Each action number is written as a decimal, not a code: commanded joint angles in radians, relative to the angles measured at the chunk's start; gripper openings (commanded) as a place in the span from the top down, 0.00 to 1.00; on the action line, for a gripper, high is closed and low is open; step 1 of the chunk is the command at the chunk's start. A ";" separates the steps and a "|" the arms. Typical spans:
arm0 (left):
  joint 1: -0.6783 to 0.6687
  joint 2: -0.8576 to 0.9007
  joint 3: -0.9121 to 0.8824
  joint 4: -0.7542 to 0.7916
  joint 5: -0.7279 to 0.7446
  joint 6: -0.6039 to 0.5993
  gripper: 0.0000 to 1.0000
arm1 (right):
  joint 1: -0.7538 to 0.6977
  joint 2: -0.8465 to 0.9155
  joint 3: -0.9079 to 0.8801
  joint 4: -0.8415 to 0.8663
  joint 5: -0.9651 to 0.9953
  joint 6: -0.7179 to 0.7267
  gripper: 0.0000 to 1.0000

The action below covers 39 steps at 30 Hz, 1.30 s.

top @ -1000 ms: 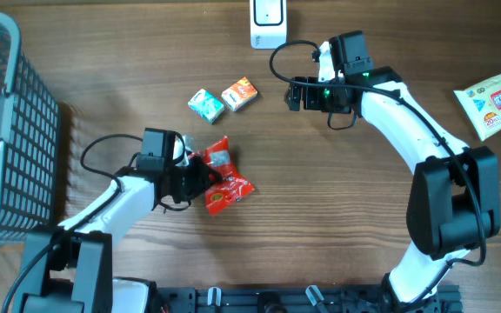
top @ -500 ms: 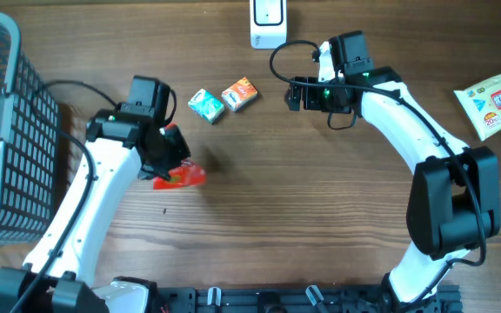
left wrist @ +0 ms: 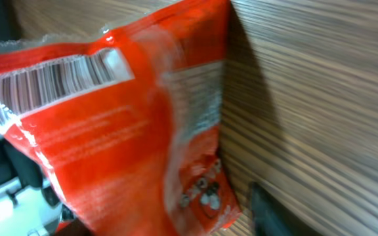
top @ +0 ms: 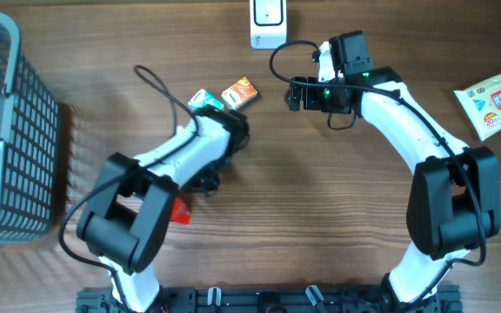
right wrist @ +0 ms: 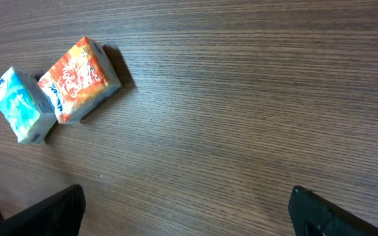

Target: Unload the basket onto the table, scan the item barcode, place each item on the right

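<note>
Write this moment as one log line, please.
red packet: barcode toward left wrist camera | right gripper: open, empty | teal box, orange box: side by side

barcode [left wrist: 52, 81] on red packet [left wrist: 120, 154], lettering illegible

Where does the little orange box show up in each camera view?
Overhead: orange box at upper middle, below the white device.
Left wrist: not in it.
Right wrist: the box at upper left.
Shared landmark: the teal box, at far left in the right wrist view, beside it.
</note>
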 commanded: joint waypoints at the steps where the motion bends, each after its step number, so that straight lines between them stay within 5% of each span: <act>1: -0.091 0.003 0.067 0.021 0.074 -0.015 0.39 | 0.004 -0.008 0.003 0.002 0.010 0.006 0.00; 7: -0.174 0.003 0.225 0.031 0.132 -0.006 0.38 | 0.004 -0.008 0.003 0.002 0.010 0.007 0.00; 9: -0.194 0.003 0.225 0.128 0.237 0.117 0.34 | 0.004 -0.008 0.003 0.002 0.010 0.006 0.00; 18: -0.212 0.001 0.225 0.428 0.372 0.128 0.28 | 0.004 -0.008 0.003 0.002 0.010 0.007 0.00; 23: -0.148 -0.135 0.346 0.267 0.370 0.128 0.24 | 0.004 -0.008 0.003 0.002 0.010 0.007 0.00; 27: -0.034 -0.343 0.396 0.131 0.364 0.127 0.05 | 0.004 -0.008 0.003 0.002 0.010 0.006 0.00; 32: 0.114 -0.452 0.395 -0.159 0.144 -0.013 0.00 | 0.004 -0.008 0.003 0.020 0.010 0.008 0.00; 34: 0.176 -0.449 0.393 -0.248 0.069 -0.045 0.00 | 0.004 -0.008 0.003 0.161 0.009 0.140 0.00; 39: 0.334 -0.449 0.389 -0.249 0.056 -0.076 0.00 | 0.004 -0.008 0.003 0.235 0.009 0.811 0.00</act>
